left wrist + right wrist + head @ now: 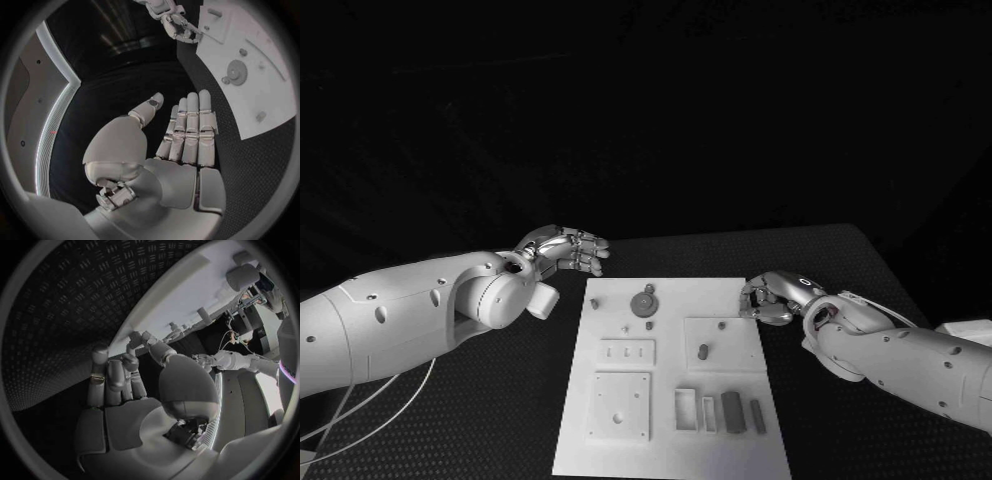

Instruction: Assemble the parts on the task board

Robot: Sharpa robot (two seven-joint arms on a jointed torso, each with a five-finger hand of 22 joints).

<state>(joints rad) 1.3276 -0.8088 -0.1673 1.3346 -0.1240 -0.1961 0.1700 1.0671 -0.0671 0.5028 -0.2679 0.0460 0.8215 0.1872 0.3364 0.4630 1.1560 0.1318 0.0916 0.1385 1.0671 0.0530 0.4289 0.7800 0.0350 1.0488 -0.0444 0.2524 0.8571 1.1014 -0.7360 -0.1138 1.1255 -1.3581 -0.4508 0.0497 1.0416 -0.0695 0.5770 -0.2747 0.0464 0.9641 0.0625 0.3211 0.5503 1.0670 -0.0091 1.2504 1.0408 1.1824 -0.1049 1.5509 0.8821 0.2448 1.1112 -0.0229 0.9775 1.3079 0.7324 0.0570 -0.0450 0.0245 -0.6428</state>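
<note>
The white task board (668, 445) lies in the middle of the black table. On it are a grey gear (643, 303), a short peg (704, 350) standing in a square plate, and grey bars (734, 411) near the front. My left hand (568, 249) hovers off the board's far left corner, with its fingers (190, 125) straight and nothing in them. My right hand (773, 298) sits at the board's right edge with its fingers curled. Its fingertips (136, 338) meet at the board's rim (169, 305); I cannot tell whether they pinch a small part.
A slotted plate (627, 351) and a larger square plate (620, 405) are on the board's left half, with a white frame (687, 408) beside the bars. A pale object (971, 328) lies at the table's right edge. Bare table (516, 400) flanks the board.
</note>
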